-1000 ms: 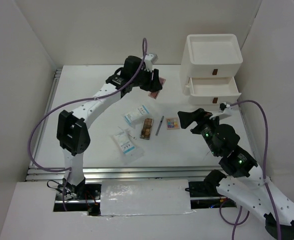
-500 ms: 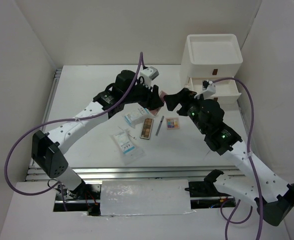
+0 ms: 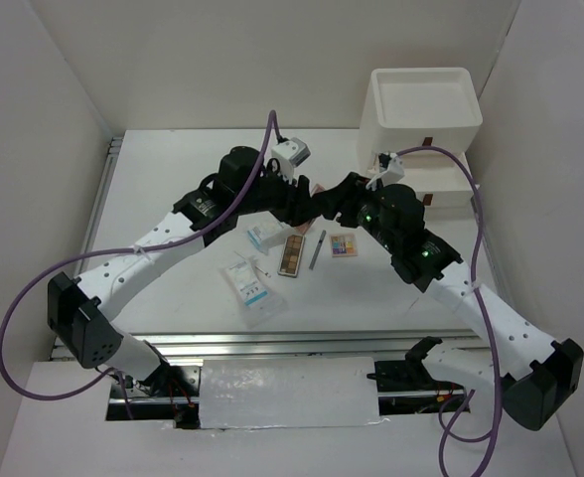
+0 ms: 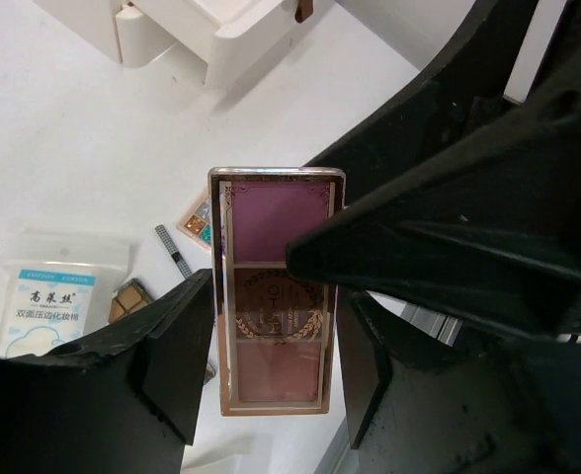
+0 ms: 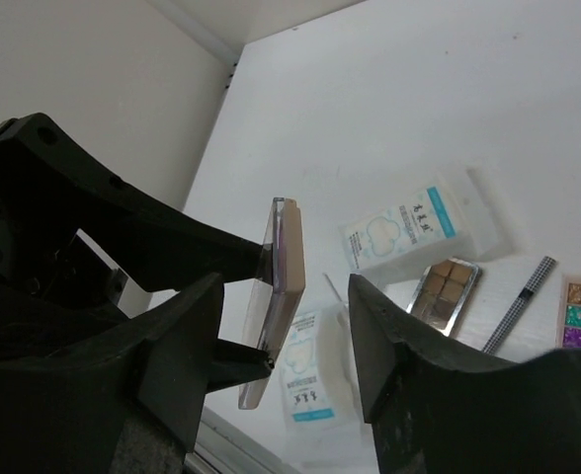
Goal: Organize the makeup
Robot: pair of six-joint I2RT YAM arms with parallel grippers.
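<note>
The pink compact (image 4: 276, 286) hangs in the air above the table, with my left gripper (image 4: 274, 357) shut on its lower end. My right gripper (image 5: 286, 341) has come in from the right and stands open, one finger on each side of the compact (image 5: 283, 286), with a gap showing on both sides. From above, both grippers (image 3: 305, 199) (image 3: 332, 202) meet over the table's middle. On the table lie two white-and-blue sachets (image 3: 270, 232) (image 3: 249, 285), a brown palette (image 3: 292, 254), a thin grey pencil (image 3: 317, 249) and a multicoloured palette (image 3: 343, 244).
The white stacked drawer unit (image 3: 421, 109) stands at the back right, with a lower drawer pulled out behind my right arm. White walls close in the table on the left, back and right. A metal rail (image 3: 272, 343) runs along the near edge.
My left arm carried the compact up and toward the near edge. My right arm swung left to meet it, and its jaws narrowed around the compact.
</note>
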